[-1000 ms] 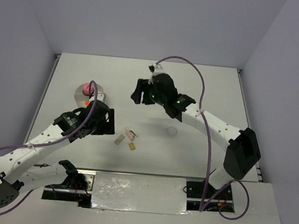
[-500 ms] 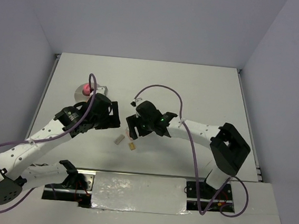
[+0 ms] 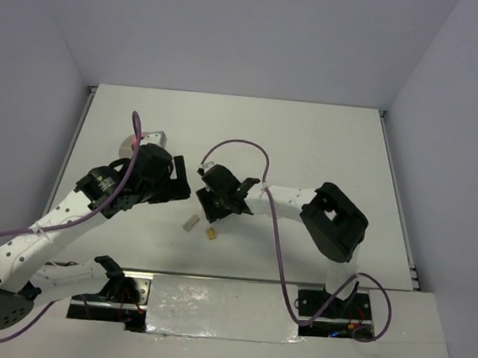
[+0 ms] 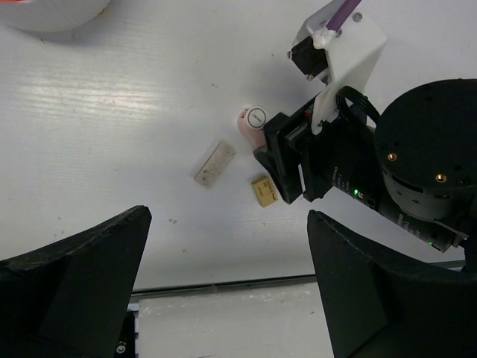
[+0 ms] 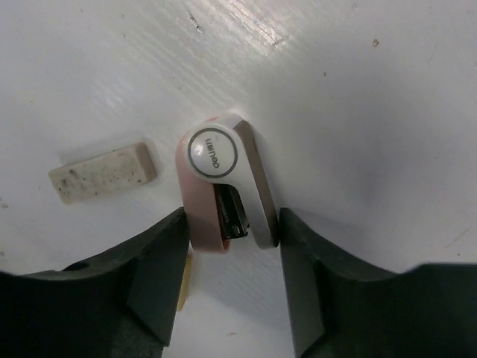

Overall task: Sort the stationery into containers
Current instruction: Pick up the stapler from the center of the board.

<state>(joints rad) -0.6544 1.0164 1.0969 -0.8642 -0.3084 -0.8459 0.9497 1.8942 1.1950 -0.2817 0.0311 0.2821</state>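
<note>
A small pink and white piece point(image 5: 220, 183) lies on the white table. My right gripper point(image 5: 232, 224) is down on it, with one finger touching each side; it also shows in the top view point(image 3: 210, 213). A grey block point(image 5: 103, 169) lies to the left of the gripper and shows in the top view point(image 3: 190, 222). A tan block point(image 3: 211, 234) lies near the gripper. My left gripper point(image 4: 227, 218) is open wide and empty above them. The white bowl point(image 3: 156, 140) is half hidden behind the left arm, with something pink in it. Markers, cubes and clear ring are hidden.
The left wrist view shows the right gripper's body point(image 4: 358, 164) close beside the grey block point(image 4: 215, 163) and tan block point(image 4: 265, 192). The bowl's rim point(image 4: 52, 15) is at its top left. The table's near edge point(image 4: 223, 282) runs below the blocks.
My right arm has swung from the far middle down to the table and closed its fingers round the pink piece. My left gripper has moved a little farther and higher.
</note>
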